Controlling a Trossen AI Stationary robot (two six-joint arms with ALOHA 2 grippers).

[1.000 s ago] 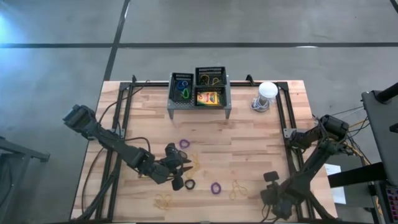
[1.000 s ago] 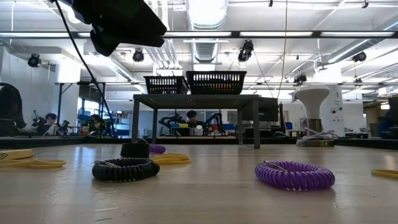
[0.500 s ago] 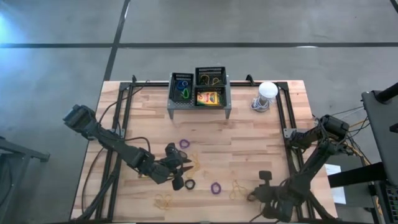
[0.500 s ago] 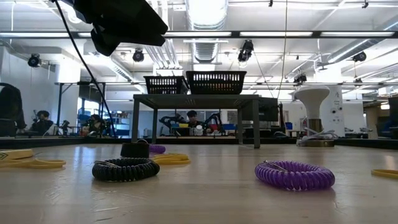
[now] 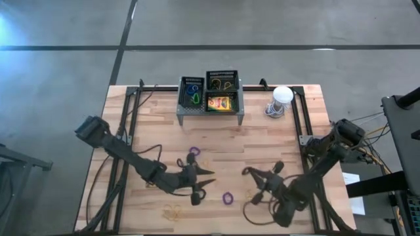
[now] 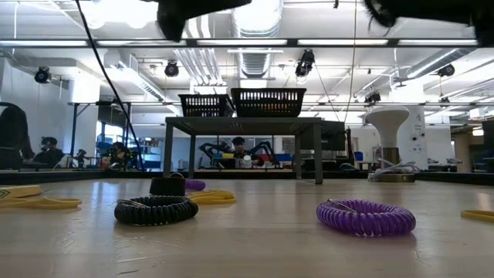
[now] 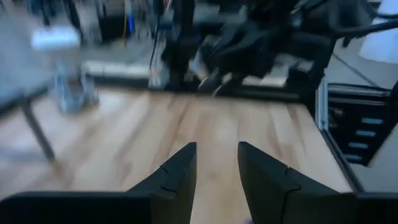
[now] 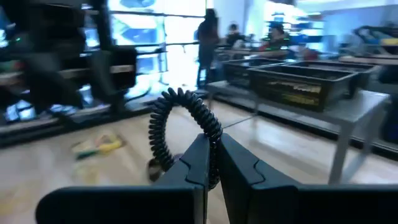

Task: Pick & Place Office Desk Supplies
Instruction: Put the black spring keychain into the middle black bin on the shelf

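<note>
My right gripper is shut on a black coiled loop band; in the high view it hangs over the table's near middle. My left gripper stands open with nothing between its fingers, above the table near a black loop band that lies flat. Purple loop bands and a tan rubber band also lie flat on the wood. In the low view the black band and a purple band rest on the table. My right gripper pinches one stretch of the black band's coil between its two fingers. The fingers lie about level and come from the table's right side. The rest of the loop arches out past the fingertips, clear of the table.
A grey mesh rack with black baskets stands at the far middle, holding a crayon box and coloured loops. A white-domed round object sits at the far right. Black frame rails run along both table sides.
My right gripper has swung from the near right corner toward the table's middle, risen, and turned from pointing down to about level. My left gripper has gone a little toward the right edge and tipped up toward level.
</note>
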